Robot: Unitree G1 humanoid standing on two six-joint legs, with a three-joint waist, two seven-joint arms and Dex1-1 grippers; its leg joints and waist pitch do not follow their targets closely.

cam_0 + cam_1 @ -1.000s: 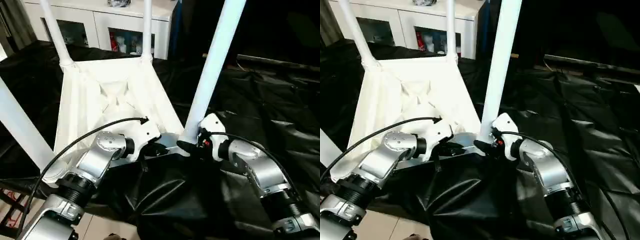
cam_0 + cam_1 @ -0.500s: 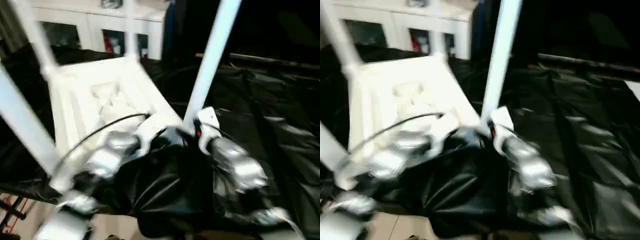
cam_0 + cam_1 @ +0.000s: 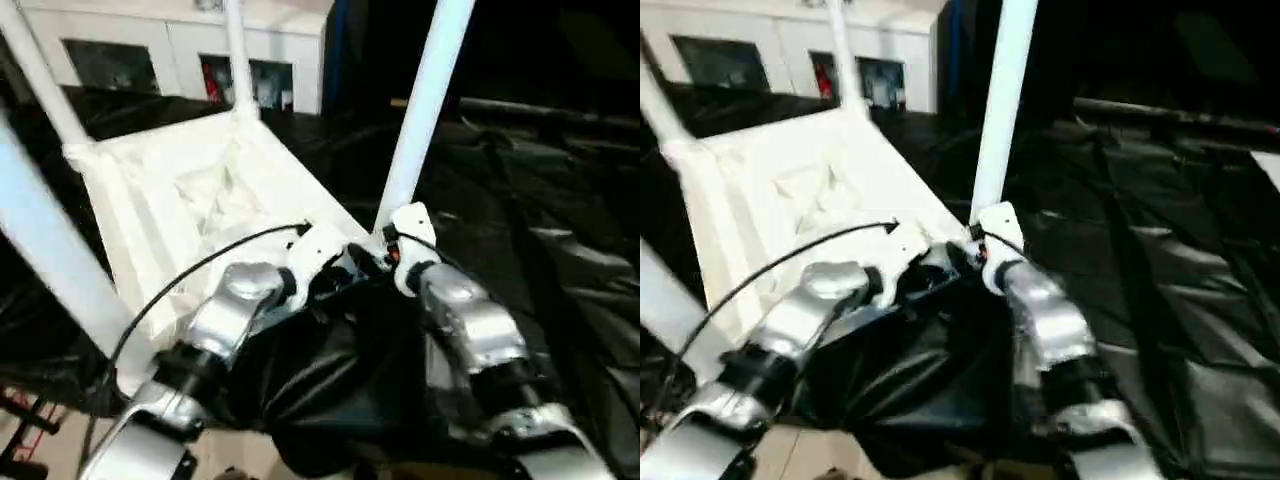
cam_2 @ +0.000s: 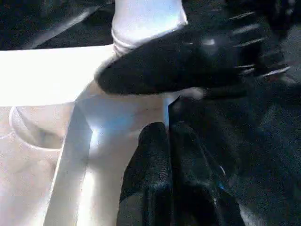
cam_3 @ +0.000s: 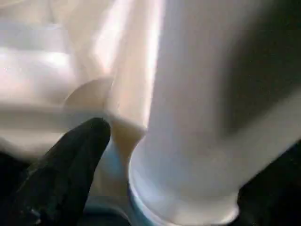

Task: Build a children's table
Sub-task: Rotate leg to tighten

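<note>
You have the black sheet point(image 3: 560, 260) spread over the whole work area, with white cabinets point(image 3: 150, 50) along the far side. On the sheet lies the table top point(image 3: 190, 210), upside down, ribbed underside up, reaching from the far left toward both grippers. All four legs stand up from its corners: the far-left leg point(image 3: 35, 70), the far-right leg point(image 3: 238, 55), the near-left leg point(image 3: 55, 260) and the near-right leg point(image 3: 420, 100).

Your two silver forearms meet at the near-right corner of the top. The right gripper point(image 3: 378, 262) sits at the foot of the near-right leg; in the right wrist view the leg's base point(image 5: 197, 141) stands just beside one black finger point(image 5: 66, 165), which rests against the corner socket point(image 5: 117, 127). That gripper is opening, not clenched on the leg.

The left gripper point(image 3: 335, 285) comes in from the left to the near edge of the top, just beside the same corner. In the left wrist view its fingers point(image 4: 150, 165) lie one on each side of the thin white rim point(image 4: 94, 141), so it reads as closed on the rim. The other gripper's finger point(image 4: 188, 61) crosses at the leg's foot.
</note>
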